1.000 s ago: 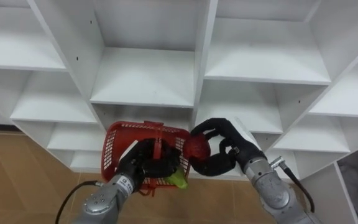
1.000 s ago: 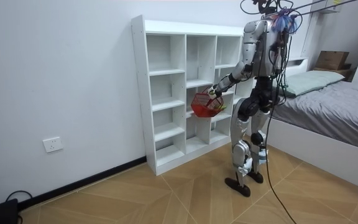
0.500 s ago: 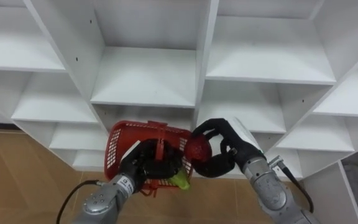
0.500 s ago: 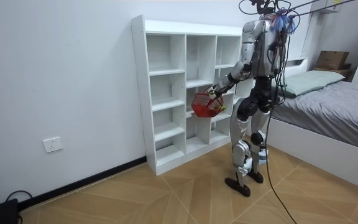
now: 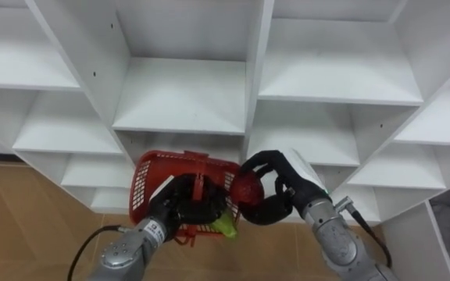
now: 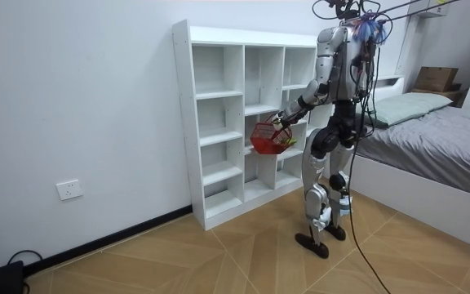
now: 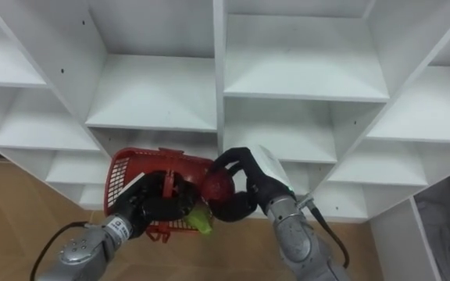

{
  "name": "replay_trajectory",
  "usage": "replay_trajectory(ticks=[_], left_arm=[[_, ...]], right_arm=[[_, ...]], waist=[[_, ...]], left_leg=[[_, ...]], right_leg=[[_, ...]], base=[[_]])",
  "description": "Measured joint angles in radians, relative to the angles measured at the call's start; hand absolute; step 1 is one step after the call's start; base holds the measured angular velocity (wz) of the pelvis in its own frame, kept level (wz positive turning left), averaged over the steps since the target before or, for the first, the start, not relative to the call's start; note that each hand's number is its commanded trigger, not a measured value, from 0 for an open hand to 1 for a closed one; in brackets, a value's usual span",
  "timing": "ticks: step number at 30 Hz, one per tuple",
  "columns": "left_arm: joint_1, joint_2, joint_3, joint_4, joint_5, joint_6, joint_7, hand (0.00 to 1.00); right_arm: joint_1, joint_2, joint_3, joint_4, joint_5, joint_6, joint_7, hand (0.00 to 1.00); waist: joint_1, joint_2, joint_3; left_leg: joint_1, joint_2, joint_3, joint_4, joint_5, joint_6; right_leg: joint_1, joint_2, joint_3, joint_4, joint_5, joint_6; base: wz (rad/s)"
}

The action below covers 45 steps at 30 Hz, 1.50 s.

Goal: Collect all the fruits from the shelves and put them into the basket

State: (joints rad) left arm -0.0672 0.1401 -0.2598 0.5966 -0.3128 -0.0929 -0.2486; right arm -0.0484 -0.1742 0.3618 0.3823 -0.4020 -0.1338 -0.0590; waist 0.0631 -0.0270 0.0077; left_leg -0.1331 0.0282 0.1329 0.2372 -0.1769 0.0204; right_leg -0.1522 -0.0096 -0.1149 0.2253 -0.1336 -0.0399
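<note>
Check the right hand [image 5: 291,186]: its fingers and thumb curl round a red fruit [image 5: 248,187] at the right rim of the red basket [image 5: 148,178]. The left hand [image 5: 174,208] clasps the basket's handle. You see a green fruit [image 5: 226,227] in its near right corner, before the white closet [image 5: 182,97].

Head cameras, stereo pair: mounted high on the robot, close in, looking steeply down onto the white closet [image 5: 182,97] shelves and the red basket [image 5: 147,181] held before them. The two eyes sit slightly apart and share the same shelves, basket and strip of wooden floor [image 5: 22,222]. Room camera: well back, facing the closet's front, robot seen whole, side-on.
</note>
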Motion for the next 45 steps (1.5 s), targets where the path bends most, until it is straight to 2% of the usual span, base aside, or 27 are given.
replay_trajectory(ticks=[3,8,17,27,35,36,37,39,40,45], left_arm=[[0.000,0.002,-0.002,0.000,0.000,-0.002,0.000,1.00],[0.000,0.000,-0.010,0.000,0.000,-0.026,0.001,1.00],[0.000,-0.011,-0.039,0.000,0.000,-0.032,0.013,1.00],[0.000,-0.017,-0.040,0.000,-0.001,-0.032,0.022,1.00],[0.000,-0.033,-0.040,0.000,-0.014,-0.034,0.035,1.00],[0.000,-0.035,-0.040,0.000,-0.018,-0.034,0.037,1.00],[0.000,-0.038,-0.040,0.000,-0.035,-0.034,0.038,1.00],[0.000,-0.041,-0.044,0.000,-0.053,-0.034,0.038,1.00],[0.000,-0.041,-0.053,0.000,-0.072,-0.034,0.038,1.00],[0.000,-0.044,-0.065,0.000,-0.085,-0.034,0.036,1.00]], right_arm=[[0.000,-0.003,0.011,0.007,0.001,0.000,-0.011,1.00],[0.000,-0.011,0.032,0.014,0.000,0.000,-0.014,1.00],[-0.007,-0.015,0.032,0.037,-0.004,0.000,-0.014,1.00],[-0.010,-0.013,0.032,0.037,-0.005,0.000,-0.016,1.00],[-0.011,-0.015,0.033,0.037,-0.014,0.000,-0.048,1.00],[-0.011,-0.015,0.033,0.038,-0.014,0.000,-0.051,0.96],[-0.011,-0.015,0.033,0.038,-0.014,0.000,-0.059,0.75],[-0.012,-0.014,0.034,0.038,-0.014,0.000,-0.070,0.51],[-0.013,-0.014,0.035,0.039,-0.014,0.000,-0.072,0.00],[-0.013,-0.007,0.035,0.039,-0.037,0.005,-0.073,0.00]], waist=[[0.001,0.003,0.0028],[0.001,0.009,0.0131],[0.001,0.010,0.0136],[0.002,0.010,0.0138],[0.018,0.009,0.0146],[0.019,0.009,0.0147],[0.020,0.009,0.0150],[0.021,0.010,0.0160],[0.021,0.010,0.0165],[0.021,0.010,0.0191]], left_leg=[[0.000,0.000,0.000,0.000,0.000,0.000],[-0.002,-0.001,0.000,-0.003,0.000,0.000],[-0.011,-0.003,-0.001,-0.003,0.000,0.000],[-0.012,-0.003,-0.001,-0.002,0.000,0.000],[-0.011,-0.002,0.002,-0.003,0.000,0.000],[-0.011,-0.002,0.002,-0.003,0.000,0.000],[-0.011,-0.002,0.002,-0.003,0.000,0.000],[-0.010,-0.002,0.002,-0.003,0.000,0.000],[-0.010,-0.002,0.002,-0.003,0.000,0.000],[-0.011,-0.003,0.001,-0.003,0.000,0.000]], right_leg=[[0.001,0.000,0.001,-0.003,0.001,0.001],[-0.002,0.000,0.002,-0.004,0.001,0.001],[-0.010,-0.002,-0.002,-0.006,0.001,0.002],[-0.009,-0.003,-0.007,-0.005,0.001,0.002],[-0.009,-0.003,-0.006,-0.005,0.001,0.002],[-0.009,-0.003,-0.006,-0.005,0.001,0.002],[-0.009,-0.003,-0.006,-0.005,0.001,0.002],[-0.008,-0.003,-0.007,-0.005,0.001,0.002],[-0.008,-0.003,-0.008,-0.005,0.001,0.002],[-0.008,-0.004,-0.009,-0.006,0.000,0.002]], base=[[0.00],[0.00],[0.00],[0.00],[0.00],[0.00],[0.00],[0.00],[0.00],[0.00]])
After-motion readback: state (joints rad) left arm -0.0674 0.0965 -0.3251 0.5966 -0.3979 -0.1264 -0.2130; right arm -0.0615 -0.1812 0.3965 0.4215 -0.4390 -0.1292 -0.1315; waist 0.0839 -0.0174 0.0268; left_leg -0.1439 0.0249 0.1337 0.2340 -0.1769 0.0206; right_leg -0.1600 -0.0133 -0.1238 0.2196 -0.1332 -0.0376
